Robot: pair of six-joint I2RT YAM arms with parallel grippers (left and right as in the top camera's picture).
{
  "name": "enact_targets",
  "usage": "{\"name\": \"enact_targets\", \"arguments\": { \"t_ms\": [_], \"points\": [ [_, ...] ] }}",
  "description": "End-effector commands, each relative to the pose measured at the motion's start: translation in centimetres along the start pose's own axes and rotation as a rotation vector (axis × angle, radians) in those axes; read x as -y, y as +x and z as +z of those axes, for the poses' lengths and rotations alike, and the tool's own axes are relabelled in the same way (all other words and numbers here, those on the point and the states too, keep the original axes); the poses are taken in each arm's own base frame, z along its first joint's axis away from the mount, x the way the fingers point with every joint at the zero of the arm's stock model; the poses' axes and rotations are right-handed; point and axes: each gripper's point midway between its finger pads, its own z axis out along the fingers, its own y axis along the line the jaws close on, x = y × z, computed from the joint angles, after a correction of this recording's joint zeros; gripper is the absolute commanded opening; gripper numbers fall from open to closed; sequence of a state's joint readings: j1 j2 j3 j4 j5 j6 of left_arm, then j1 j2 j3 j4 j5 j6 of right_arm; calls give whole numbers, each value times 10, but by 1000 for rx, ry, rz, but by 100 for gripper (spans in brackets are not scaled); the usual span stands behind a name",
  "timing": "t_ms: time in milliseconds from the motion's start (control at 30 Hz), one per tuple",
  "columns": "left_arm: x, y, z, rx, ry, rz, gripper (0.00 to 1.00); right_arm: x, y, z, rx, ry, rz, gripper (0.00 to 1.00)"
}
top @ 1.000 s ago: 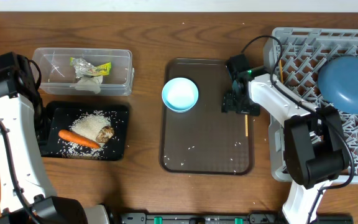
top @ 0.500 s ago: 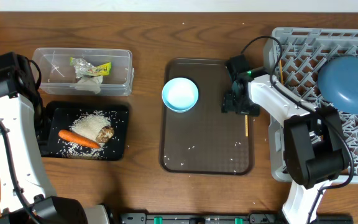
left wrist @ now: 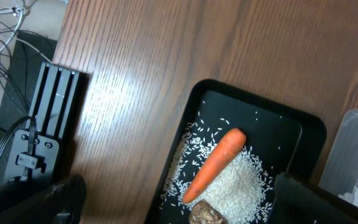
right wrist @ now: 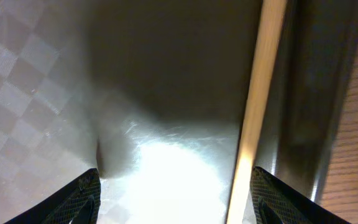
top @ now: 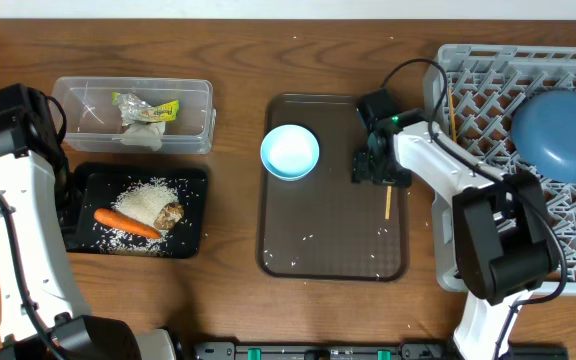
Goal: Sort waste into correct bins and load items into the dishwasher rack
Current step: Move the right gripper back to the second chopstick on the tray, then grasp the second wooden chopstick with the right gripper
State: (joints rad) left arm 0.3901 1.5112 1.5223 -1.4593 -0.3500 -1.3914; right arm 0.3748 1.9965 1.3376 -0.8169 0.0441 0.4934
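The wooden chopstick [right wrist: 257,106] lies lengthwise beside the brown tray's [top: 288,240] right rim. The right tool [right wrist: 179,186] straddles its far end, parted and unclamped, with the stick nearer one finger. The left tool [left wrist: 182,202] gapes wide, well apart over the black tray [left wrist: 309,124].

The table [top: 228,60] is warm brown wood with a streaky grain. At far left, the clear tub [top: 68,92] holds a shiny green-yellow wrapper [top: 154,106] and a white tissue [top: 144,132]. Nearer, the black tray [top: 194,215] carries an orange carrot [top: 126,222], white rice [top: 144,198] and a brown lump [top: 172,213]. The middle serving tray [top: 328,240] is dark brown, flecked with white grains; close up, its surface shows a faint checker pattern. On it are a light-blue bowl [top: 290,151] and a pale tan chopstick [top: 389,201]. At right, the rack [top: 488,75] is a grey lattice with a muted-blue bowl [top: 560,130]. The left arm [top: 18,230] and right arm [top: 438,160] are white with black joints.
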Motion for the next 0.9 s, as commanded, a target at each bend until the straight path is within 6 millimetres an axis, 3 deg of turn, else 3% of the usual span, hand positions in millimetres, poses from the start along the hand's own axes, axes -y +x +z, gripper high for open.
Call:
{"name": "enact_targets", "arguments": {
  "t_ms": [0,600,867],
  "points": [
    [-2,-3,2,15,-14,-12,98,-4,10,9,-23,16,-8,70],
    [-2,-3,2,15,-14,-12,98,16,-5,10,51,112,118,64],
    [-2,-3,2,15,-14,-12,98,23,-4,39,3,119,138,63]
  ]
}}
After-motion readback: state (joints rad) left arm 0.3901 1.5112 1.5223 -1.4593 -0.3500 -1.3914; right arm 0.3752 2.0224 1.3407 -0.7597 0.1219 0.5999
